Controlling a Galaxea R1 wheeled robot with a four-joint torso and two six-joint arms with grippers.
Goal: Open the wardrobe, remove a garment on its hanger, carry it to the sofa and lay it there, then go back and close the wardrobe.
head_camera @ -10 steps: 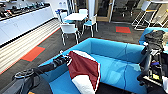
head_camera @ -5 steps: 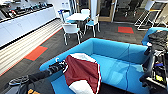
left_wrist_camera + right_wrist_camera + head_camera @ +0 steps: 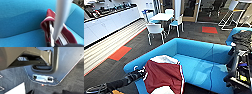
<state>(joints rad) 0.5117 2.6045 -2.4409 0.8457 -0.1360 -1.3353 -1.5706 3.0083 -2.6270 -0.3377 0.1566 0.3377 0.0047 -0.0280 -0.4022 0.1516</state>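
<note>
Head view: left arm is reaching in from 8 o'clock, its pincer sitting at the hanger hook. The garment is hanging to the pincer's 3 o'clock, draping over the sofa arm and front seat. Left pincer seems to be holding the hanger, but how far it is closed, cannot tell. Left wrist view: garment collar is bunching against the sofa cushion. Right pincer state cannot tell. White chairs are standing around a tabletop at 12 o'clock.
</note>
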